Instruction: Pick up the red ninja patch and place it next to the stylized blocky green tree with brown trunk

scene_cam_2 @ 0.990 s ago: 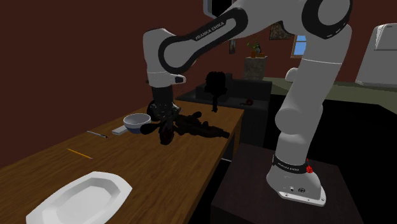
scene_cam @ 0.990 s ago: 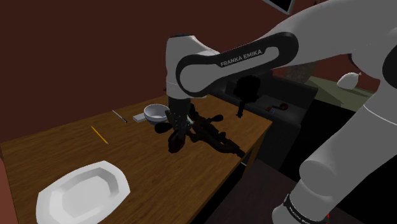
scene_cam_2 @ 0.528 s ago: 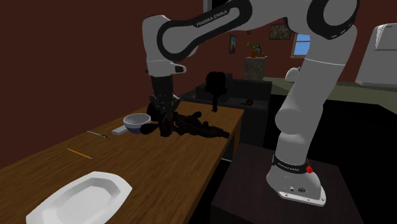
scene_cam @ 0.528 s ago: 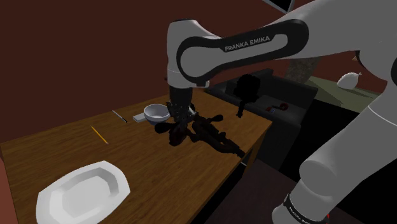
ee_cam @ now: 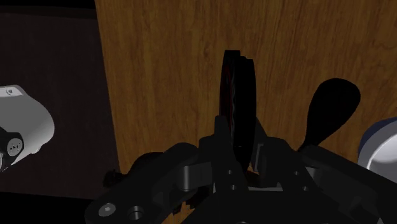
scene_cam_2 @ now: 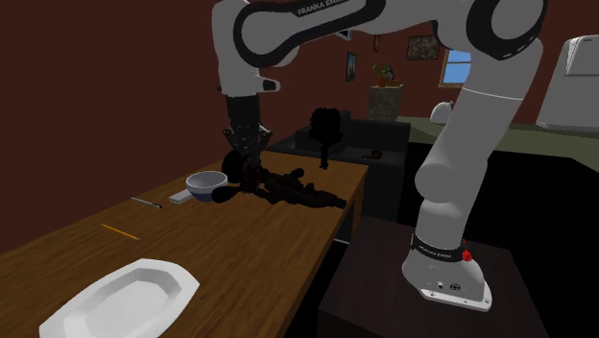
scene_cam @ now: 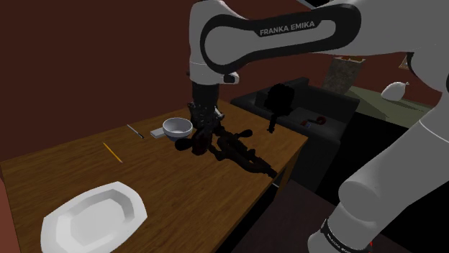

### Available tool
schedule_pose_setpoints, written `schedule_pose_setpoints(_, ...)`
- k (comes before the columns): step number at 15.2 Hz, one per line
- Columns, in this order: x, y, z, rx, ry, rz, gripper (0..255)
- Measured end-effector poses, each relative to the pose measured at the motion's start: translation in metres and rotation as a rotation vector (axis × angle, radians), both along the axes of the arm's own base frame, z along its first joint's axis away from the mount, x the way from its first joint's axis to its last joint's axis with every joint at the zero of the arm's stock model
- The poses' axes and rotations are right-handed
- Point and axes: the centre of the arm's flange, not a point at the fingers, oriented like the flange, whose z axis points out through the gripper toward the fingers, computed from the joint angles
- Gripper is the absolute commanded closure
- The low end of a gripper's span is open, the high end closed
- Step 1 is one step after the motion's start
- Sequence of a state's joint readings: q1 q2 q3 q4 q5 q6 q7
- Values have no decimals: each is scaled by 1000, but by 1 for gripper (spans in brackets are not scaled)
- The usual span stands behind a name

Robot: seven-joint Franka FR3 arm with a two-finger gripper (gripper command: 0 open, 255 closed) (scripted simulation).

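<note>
The gripper (ee_cam: pixel 240 145) clasps the patch (ee_cam: pixel 237 95) edge-on, just beside the bowl (scene_cam: pixel 177 128); this thin disc (drawn dark, not red) looks light and stiff, so a pinch across its flat faces should hold

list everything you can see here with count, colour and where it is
wooden table: one, brown, under everything else
oval dish: one, white, table's near end in the shoulder view
round bowl: one, white, far part of the table
thin pencil: one, yellow, between dish and bowl
small flat block: one, pale grey, beside the bowl
thin flat patch: one, dark, held edge-on over the table
blocky tree: one, dark, on black furniture beyond the table
arm: one, white with dark joints
gripper: one, black, shut on the patch
</note>
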State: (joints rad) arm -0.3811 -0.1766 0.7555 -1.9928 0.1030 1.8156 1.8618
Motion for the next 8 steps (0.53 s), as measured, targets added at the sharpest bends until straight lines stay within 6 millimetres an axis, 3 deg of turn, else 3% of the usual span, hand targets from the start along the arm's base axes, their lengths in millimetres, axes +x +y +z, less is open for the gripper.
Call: schedule_pose_setpoints(8, 0, 0, 42, 0, 0, 0, 255)
